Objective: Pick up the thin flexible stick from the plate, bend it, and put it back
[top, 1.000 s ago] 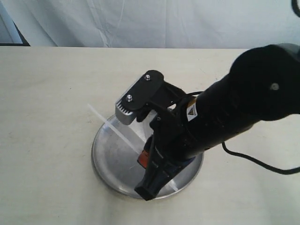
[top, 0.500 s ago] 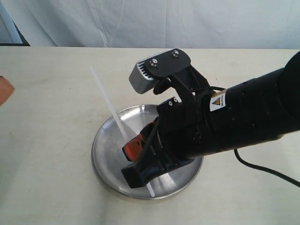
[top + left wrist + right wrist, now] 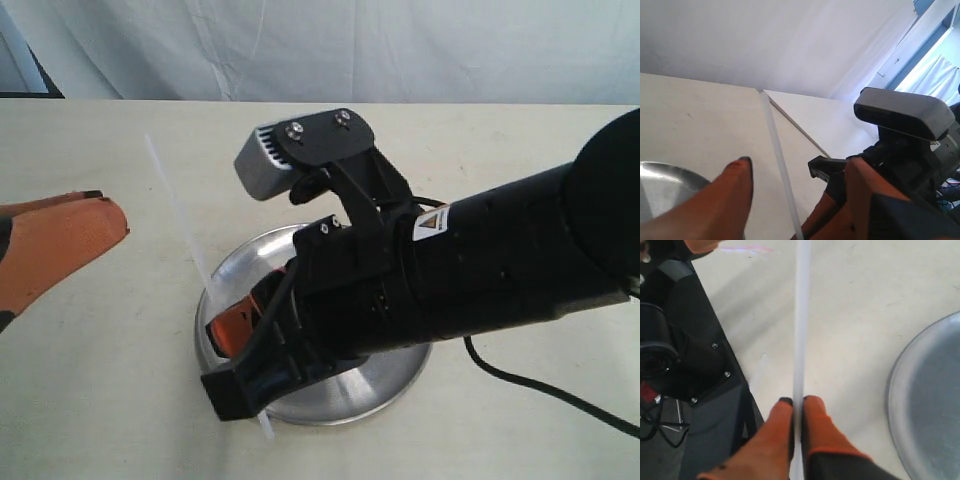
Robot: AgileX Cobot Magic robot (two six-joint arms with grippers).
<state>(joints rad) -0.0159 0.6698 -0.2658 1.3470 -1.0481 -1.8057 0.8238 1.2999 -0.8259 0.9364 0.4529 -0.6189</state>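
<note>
Right wrist view: the stick (image 3: 801, 315) is clamped between the closed fingers of the right gripper (image 3: 796, 404), and its long part slants up beside the plate (image 3: 935, 390). The left gripper (image 3: 60, 243) hovers high over the table (image 3: 100, 400), fingers apart. The pickup seems done. Next, the left gripper must close on the free end, so the bending can begin.

"What's the table carrying?"

"From my console: a pale table (image 3: 100, 400), a round steel plate (image 3: 238, 268) resting near its middle, a black cable (image 3: 560, 402) trailing across it at right."
</note>
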